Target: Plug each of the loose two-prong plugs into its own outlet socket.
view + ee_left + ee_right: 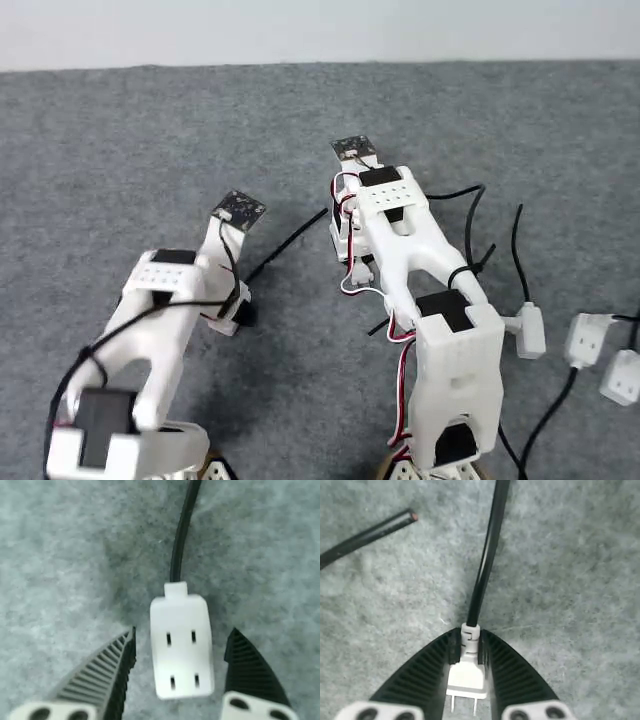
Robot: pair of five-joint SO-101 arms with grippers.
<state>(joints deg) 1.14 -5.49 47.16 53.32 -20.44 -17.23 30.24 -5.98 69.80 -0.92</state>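
- The desk (120, 130) is covered in grey felt. The left arm (150, 330) stands toward its left edge and the right arm (455, 365) near the middle.
- Near the right edge, on the arm-base side, there is a white block (530, 331) just beside the right arm. A second block (587, 338) and a third block (624, 377) lie farther out, each on a cord. I cannot tell whether these are plugs or sockets.
- A black cable (468, 220) loops close along the right arm.
- A loose cable end (370, 535) with a bare copper tip lies on the felt beside the plug cord (487, 565), apart from it.
- The left gripper (183, 632) is released, with its jaws spread wide. The outlet socket (181, 645) lies flat on the felt between them and touches neither finger.
- The socket is slotted face up and shows two pairs of slots. Its long axis runs in line with the gripper, and the socket cord (183, 535) leaves the end far from the wrist.
- In the high view that cord runs from under the left wrist toward the right arm, and the left arm hides the socket itself.
- The right gripper (469, 633) is clenched on the two-prong plug (466, 677), with the fingers pinching its neck where the cord enters.
- The plug's long axis lies along the fingers. Its prongs point back toward the wrist, and the cord runs straight away over the felt.
- I cannot tell whether the plug is resting on the desk or lifted.
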